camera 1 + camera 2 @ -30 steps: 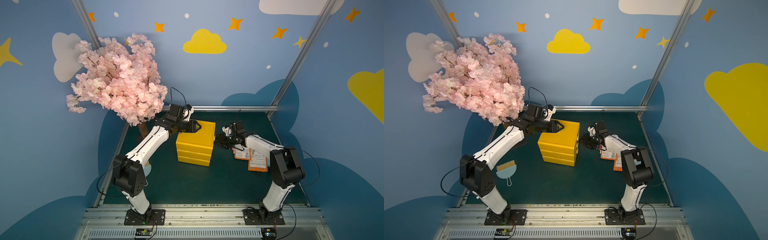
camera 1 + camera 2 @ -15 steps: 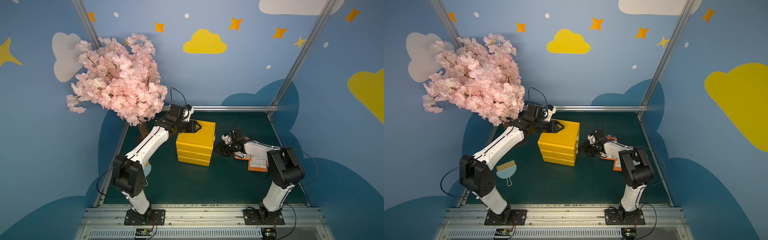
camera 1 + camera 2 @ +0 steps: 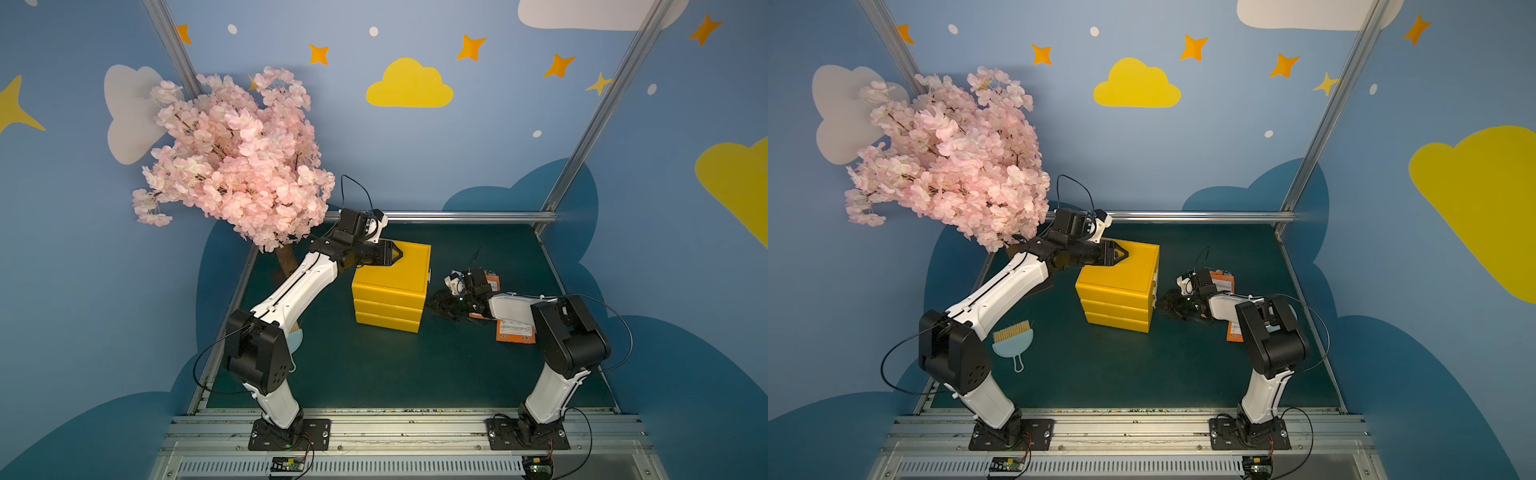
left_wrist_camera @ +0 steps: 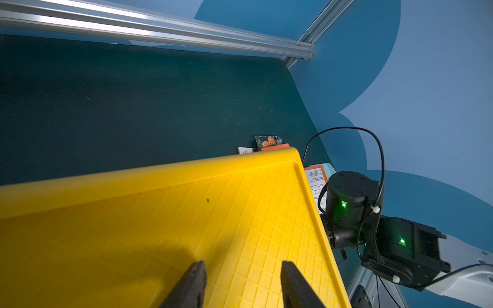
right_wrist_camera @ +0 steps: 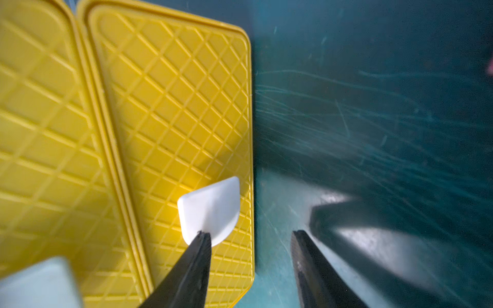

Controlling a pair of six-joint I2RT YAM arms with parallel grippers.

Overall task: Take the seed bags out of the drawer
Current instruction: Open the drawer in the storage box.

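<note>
The left jaws gape empty over the yellow drawer box [image 3: 392, 272], the right jaws gape empty with one tip at its white handle [image 5: 210, 205], seed bags [image 3: 515, 332] lying behind them.

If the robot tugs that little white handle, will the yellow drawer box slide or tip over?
The yellow drawer box looks like thin plastic, probably light, so it may slide on the green mat. It's wide for its three-drawer height, so tipping seems unlikely. The left tool over its top could steady it.
</note>
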